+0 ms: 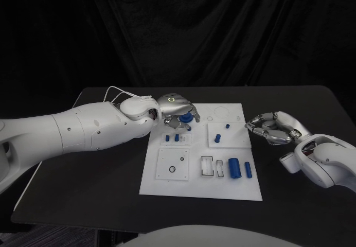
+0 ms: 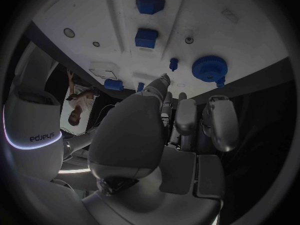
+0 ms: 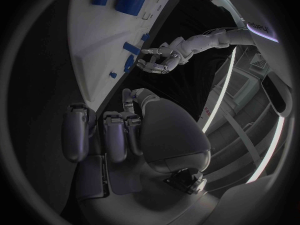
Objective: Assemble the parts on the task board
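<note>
The black table point(image 1: 297, 103) carries the flat white rectangular task board point(image 1: 200, 189) at its middle, and judging by how the parts lie, the assembly looks only partly done. Near the board's front edge a large blue cylinder point(image 1: 234, 168) and a slimmer blue cylinder point(image 1: 248, 169) lie loose on their sides beside a small white slotted holder point(image 1: 213, 167), so these seem unplaced as yet. Farther back a short blue peg point(image 1: 217, 137) rests on a square plate and two small blue pieces point(image 1: 172, 137) sit at another plate. The left hand point(image 1: 178, 112), silver and many-fingered, hovers over the board's far left corner with its fingers curled down around a blue toothed gear-like part point(image 2: 210, 68); whether it actually grips that part I cannot tell. The right hand point(image 1: 273, 128) hangs just off the board's right edge, fingers curled closed, holding nothing. Most seating work appears to remain.
</note>
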{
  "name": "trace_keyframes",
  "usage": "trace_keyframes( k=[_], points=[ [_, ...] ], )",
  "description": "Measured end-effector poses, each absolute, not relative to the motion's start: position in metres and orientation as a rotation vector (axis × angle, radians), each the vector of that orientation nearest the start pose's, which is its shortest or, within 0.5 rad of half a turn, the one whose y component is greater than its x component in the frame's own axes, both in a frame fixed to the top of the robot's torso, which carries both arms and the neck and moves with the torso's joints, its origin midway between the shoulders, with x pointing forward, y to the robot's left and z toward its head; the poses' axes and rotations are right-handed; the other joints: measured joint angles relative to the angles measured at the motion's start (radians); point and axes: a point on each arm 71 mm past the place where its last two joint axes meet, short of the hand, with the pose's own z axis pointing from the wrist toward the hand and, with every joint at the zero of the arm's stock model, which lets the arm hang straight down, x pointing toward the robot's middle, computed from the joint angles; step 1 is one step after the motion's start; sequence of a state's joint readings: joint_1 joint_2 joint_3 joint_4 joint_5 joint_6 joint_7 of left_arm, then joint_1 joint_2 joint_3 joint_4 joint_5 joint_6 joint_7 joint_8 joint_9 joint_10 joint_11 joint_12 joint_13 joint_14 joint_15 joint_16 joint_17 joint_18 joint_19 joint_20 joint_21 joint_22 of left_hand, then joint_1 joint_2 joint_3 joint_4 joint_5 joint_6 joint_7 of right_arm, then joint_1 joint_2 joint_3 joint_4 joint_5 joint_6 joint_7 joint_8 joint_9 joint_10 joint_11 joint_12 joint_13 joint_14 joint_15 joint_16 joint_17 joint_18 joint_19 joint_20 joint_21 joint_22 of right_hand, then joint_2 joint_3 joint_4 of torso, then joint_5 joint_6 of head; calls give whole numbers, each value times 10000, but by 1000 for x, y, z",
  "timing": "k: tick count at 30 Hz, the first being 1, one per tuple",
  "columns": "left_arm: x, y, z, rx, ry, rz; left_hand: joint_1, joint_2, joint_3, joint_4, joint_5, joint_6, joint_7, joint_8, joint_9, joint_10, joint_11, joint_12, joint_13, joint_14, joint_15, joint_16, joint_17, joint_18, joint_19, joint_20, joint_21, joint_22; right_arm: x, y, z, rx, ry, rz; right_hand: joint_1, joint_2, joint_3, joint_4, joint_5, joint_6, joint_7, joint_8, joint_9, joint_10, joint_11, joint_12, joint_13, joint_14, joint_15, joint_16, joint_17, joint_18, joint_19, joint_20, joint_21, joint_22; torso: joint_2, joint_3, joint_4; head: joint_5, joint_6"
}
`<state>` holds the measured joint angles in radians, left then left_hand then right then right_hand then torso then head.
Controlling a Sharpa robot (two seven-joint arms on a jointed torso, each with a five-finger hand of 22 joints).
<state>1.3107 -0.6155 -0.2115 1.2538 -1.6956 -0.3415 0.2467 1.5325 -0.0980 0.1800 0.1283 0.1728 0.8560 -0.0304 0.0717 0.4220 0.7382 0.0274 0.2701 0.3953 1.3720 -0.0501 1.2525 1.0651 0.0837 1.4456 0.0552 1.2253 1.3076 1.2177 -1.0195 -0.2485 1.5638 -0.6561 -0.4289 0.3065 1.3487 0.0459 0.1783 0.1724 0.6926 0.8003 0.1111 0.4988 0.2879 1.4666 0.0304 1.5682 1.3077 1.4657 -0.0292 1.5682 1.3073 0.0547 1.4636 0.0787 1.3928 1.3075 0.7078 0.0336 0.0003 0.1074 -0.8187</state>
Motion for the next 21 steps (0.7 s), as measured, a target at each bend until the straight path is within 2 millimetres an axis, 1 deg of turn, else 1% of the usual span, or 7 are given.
trace_keyframes(
  k=[4,7,10,12,15,17,21],
  points=[
    [513,142,-200,7739,15217,-6905,-87,-6,0,0,-42,36,36,0,-20,0,0,0,-9,-26,26,0,-6,0,-20,20,0,0,445,-281,-232,5064,16740,10404,0,0,0,0,0,0,0,0,0,0,0,0,0,0,0,0,0,0,0,0,0,0,2,0,-6,12,-22],
    [513,142,-201,7769,15359,-6815,-87,-6,0,0,-42,163,163,57,-37,34,34,39,-9,-36,36,0,-60,1,-35,36,-61,-1,445,-280,-232,5063,16741,10408,0,0,0,0,0,0,0,0,0,0,0,0,0,0,0,0,0,0,0,0,0,0,8,2,-7,16,-35],
    [513,142,-203,7799,15475,-6751,-107,14,27,28,-42,231,162,57,-38,34,34,70,-9,-36,36,0,-59,2,-35,36,-61,-1,445,-280,-232,5059,16743,10417,0,0,0,0,0,0,0,0,0,0,0,0,0,0,0,0,0,0,0,0,0,-1,13,6,-4,12,-50],
    [513,142,-204,7819,15543,-6723,-126,33,27,28,-42,273,204,57,-49,82,83,120,-9,-35,36,0,-54,1,-35,36,-62,-1,445,-280,-232,5057,16744,10421,0,0,0,0,0,0,0,0,0,0,0,0,0,0,0,0,0,0,0,0,0,-1,16,6,-1,10,-63],
    [513,141,-206,7838,15627,-6703,-126,33,27,28,-42,285,217,57,-63,191,71,203,4,-35,37,0,-55,1,-35,36,-61,-1,445,-280,-232,5057,16745,10425,0,0,0,0,0,0,0,0,1,0,0,0,0,0,0,0,0,0,0,0,0,-1,16,6,3,9,-76],
    [513,140,-207,7849,15682,-6690,-126,34,56,-1,-42,286,216,57,-84,336,63,309,62,-71,1,50,-66,1,-34,37,-61,-1,445,-280,-232,5057,16745,10425,0,0,0,0,0,0,0,0,0,0,0,0,0,0,0,0,0,1,0,0,0,-1,13,6,5,9,-82],
    [513,138,-209,7875,15760,-6683,-126,34,105,5,-42,286,217,57,-100,342,57,337,101,-107,37,51,-103,1,-34,37,-15,-1,445,-280,-232,5058,16746,10425,0,0,16,-16,0,0,0,-1,0,0,0,0,0,0,0,0,0,0,0,0,0,-1,7,7,11,9,-101]
  ],
)
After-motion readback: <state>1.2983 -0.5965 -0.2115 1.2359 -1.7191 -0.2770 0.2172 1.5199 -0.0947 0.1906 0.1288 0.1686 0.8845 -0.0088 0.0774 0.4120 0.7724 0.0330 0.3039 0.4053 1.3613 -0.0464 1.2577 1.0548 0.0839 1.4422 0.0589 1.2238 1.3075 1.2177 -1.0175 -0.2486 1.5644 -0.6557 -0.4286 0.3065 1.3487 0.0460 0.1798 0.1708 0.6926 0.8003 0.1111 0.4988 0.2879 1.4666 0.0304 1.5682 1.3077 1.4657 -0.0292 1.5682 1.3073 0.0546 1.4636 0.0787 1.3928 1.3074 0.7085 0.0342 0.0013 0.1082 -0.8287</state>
